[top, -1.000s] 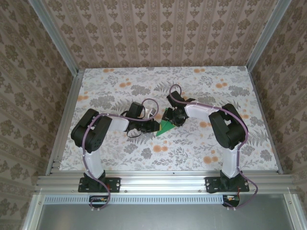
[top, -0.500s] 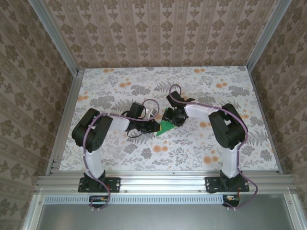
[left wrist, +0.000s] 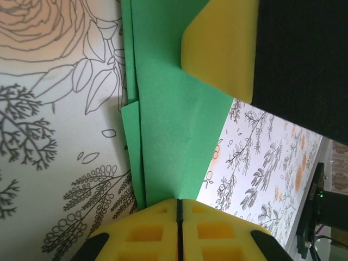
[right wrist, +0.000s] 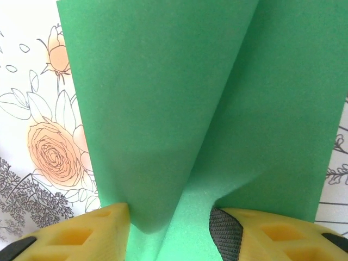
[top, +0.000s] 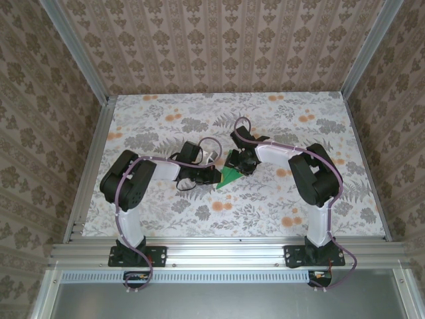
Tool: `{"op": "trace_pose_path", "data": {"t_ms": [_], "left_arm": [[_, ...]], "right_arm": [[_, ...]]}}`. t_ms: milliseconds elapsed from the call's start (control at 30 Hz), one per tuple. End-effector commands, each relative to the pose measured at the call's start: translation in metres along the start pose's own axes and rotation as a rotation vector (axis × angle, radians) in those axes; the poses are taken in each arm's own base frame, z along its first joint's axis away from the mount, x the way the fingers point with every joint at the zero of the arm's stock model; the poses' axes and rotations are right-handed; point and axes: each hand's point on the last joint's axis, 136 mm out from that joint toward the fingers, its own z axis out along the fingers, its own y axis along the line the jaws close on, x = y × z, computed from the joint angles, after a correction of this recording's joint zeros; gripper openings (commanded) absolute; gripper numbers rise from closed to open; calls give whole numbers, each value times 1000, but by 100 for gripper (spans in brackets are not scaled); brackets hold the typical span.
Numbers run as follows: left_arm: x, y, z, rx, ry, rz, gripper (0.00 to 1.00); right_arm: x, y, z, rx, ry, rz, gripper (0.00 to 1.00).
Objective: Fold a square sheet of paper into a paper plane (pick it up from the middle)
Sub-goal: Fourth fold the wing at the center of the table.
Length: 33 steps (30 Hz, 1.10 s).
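Observation:
The square sheet of paper (top: 230,177) is bright green and partly folded into a tapering shape with layered edges, lying at mid-table between both arms. In the left wrist view the paper (left wrist: 168,130) narrows down into my left gripper (left wrist: 178,202), whose yellow fingers are shut on its narrow end. From above, the left gripper (top: 215,175) sits at the paper's left edge. My right gripper (top: 238,164) is at the paper's far right. Its fingers (right wrist: 87,234) stand apart, astride a raised fold of the paper (right wrist: 163,109), so the right gripper (right wrist: 168,220) is open.
The floral tabletop (top: 265,206) has free room on all sides of the paper. Aluminium rails (top: 219,249) run along the near edge, and patterned walls close in the back and sides. A yellow finger of the right gripper (left wrist: 220,43) hangs over the paper in the left wrist view.
The left gripper's fingers have come together on the paper's narrow end. Both arms and the paper have stayed almost where they were.

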Motion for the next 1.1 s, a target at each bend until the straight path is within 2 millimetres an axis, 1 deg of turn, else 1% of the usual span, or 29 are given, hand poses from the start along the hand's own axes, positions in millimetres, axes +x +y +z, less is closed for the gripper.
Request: {"op": "trace_pose_path", "data": {"t_ms": [0, 267, 533, 667, 733, 867, 967, 1067], "left_arm": [[23, 28, 7, -100, 73, -40, 8], [21, 23, 6, -82, 65, -31, 8], [16, 16, 5, -56, 49, -26, 8], [13, 12, 2, -43, 41, -22, 8], [10, 7, 0, -30, 31, -19, 8], [1, -10, -8, 23, -4, -1, 11], [-2, -21, -13, 56, -24, 8, 12], [-4, -24, -19, 60, -45, 18, 12]], "right_arm": [[47, -122, 45, 446, 140, 11, 49], [49, -125, 52, 506, 153, -32, 49], [51, -126, 57, 523, 164, -40, 53], [51, -130, 58, 542, 167, -40, 53], [52, -132, 58, 555, 169, -39, 53], [53, -138, 60, 584, 169, -37, 52], [53, -143, 60, 613, 164, -44, 52], [53, -146, 61, 640, 161, -51, 53]]}}
